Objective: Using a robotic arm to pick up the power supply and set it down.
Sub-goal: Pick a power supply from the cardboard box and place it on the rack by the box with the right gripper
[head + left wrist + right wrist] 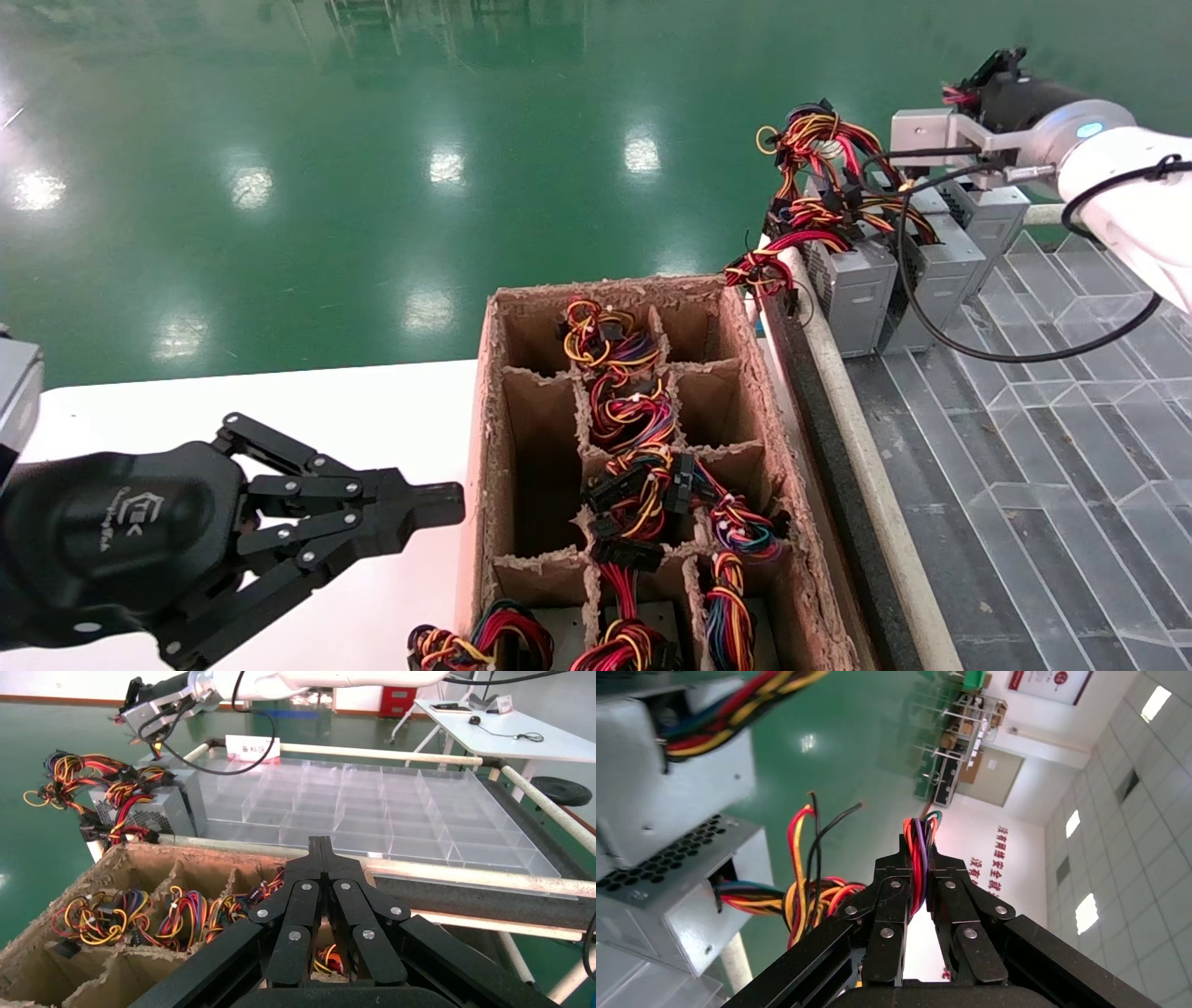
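At the far right my right gripper is held above a row of grey power supplies standing at the back end of the clear tray. In the right wrist view it is shut on a bundle of red, purple and orange wires running up between its fingers. A grey power supply with a perforated vent side sits close beside the jaws; which box the held wires belong to cannot be told. My left gripper is held high over the white table, shut and holding nothing.
A brown cardboard divider box with wire bundles in its cells stands between the arms. Right of it lies a clear compartment tray behind a white rail. Two more grey boxes with tangled wires stand in the row.
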Robot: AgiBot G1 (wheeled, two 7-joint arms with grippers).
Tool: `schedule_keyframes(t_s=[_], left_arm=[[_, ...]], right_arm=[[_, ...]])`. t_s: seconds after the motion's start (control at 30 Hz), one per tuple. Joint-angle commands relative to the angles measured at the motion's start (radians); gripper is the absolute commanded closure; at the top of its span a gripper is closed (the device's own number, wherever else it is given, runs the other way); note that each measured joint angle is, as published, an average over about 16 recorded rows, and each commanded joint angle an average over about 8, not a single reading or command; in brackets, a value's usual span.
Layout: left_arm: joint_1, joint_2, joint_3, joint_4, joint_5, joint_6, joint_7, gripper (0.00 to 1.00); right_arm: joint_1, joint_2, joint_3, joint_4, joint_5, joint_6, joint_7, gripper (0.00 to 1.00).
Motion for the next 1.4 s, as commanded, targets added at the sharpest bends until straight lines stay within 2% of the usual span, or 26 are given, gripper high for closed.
schedule_keyframes(t_s=[0.03,0.1,0.37,0.83,1.4], left_arm=[[0.000,0.000,0.000,0.000,0.000,0.000,0.000,1.00],[0.000,0.000,0.000,0.000,0.000,0.000,0.000,1.00],[0.000,0.000,0.000,0.000,0.000,0.000,0.000,1.00],[0.000,0.000,0.000,0.000,0.000,0.000,0.000,1.00],[0.000,0.000,0.000,0.000,0.000,0.000,0.000,1.00]], right_arm=[[-0.005,-0.002,0.000,-0.003,0.000,-0.004,-0.006,1.00],[-0.005,-0.002,0.006,-0.007,0.010,-0.013,-0.002,1.00],[0.006,0.006,0.033,-0.021,0.051,-0.069,0.019,0.01],[0.027,0.014,0.053,-0.017,0.083,-0.135,0.005,0.00],[0.080,0.036,0.120,-0.015,0.183,-0.326,0.005,0.00]])
